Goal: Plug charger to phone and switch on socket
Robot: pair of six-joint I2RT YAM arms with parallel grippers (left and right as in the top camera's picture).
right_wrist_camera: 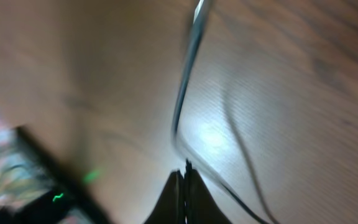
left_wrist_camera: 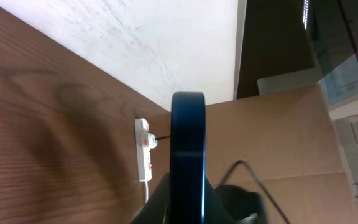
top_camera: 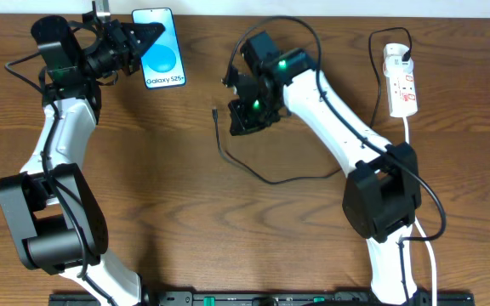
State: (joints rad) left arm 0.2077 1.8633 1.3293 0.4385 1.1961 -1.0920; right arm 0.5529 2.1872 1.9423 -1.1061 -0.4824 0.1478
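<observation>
While only the phone is gripped, phone and charger sit apart.
Left end effector clamps the phone at the tabletop's far-left edge; right end effector is empty above the thin black charger cable near the middle; the socket lies far right.

Plan of the surface: phone at the far left, gripped in the left claw; socket at the far right, well apart. Charger lies between them, loose on the table.
</observation>
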